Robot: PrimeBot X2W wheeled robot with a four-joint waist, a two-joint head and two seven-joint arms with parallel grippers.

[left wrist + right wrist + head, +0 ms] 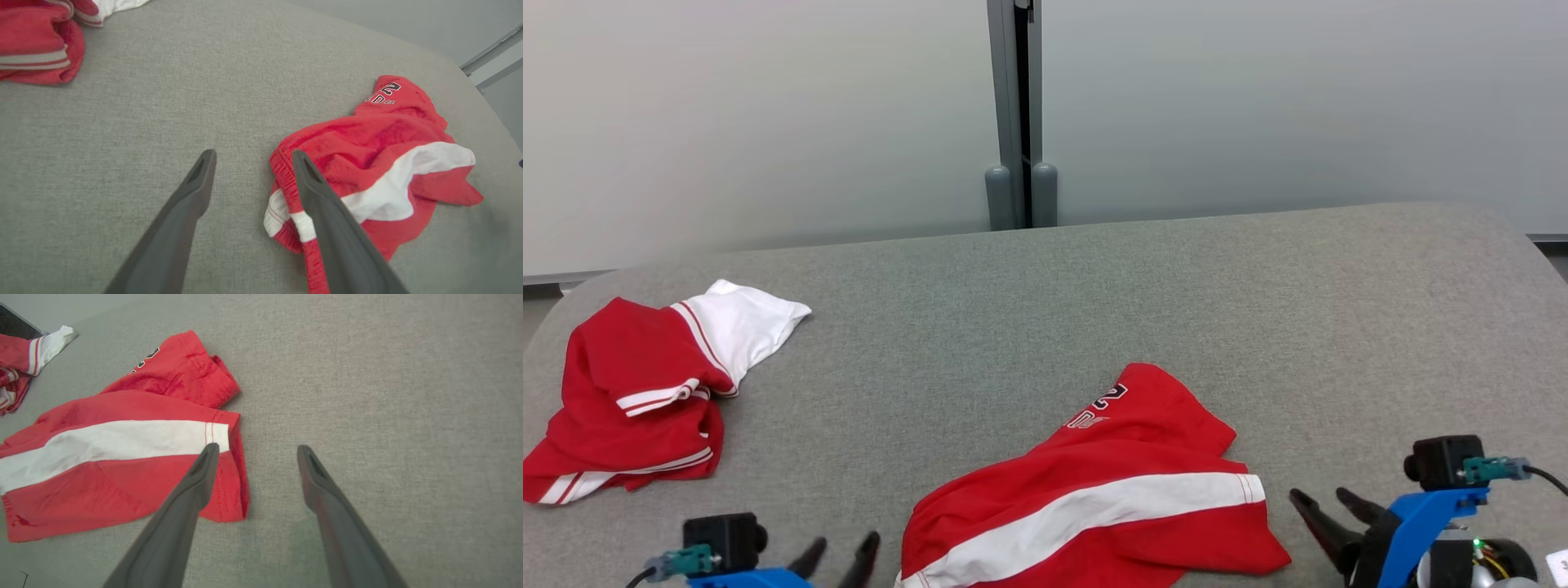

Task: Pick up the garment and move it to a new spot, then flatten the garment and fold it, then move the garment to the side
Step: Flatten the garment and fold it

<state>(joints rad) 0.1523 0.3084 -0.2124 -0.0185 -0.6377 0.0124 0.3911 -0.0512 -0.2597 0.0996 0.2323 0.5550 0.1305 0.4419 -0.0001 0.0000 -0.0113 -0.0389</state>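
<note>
shorts: the red shorts (1094,506) lie rumpled at the table's (1094,286) near edge, between both arms.
grippers: left gripper (843,557) and right gripper (1327,500) released, empty, flanking them, probably lined up for a grab.
pile: other red clothes (637,392) sit far left.

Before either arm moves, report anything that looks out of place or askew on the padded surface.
The red shorts lie crumpled at the front edge, folded over themselves rather than flat. A second red-and-white garment sits bunched at the left edge. No tears or spills show.
</note>
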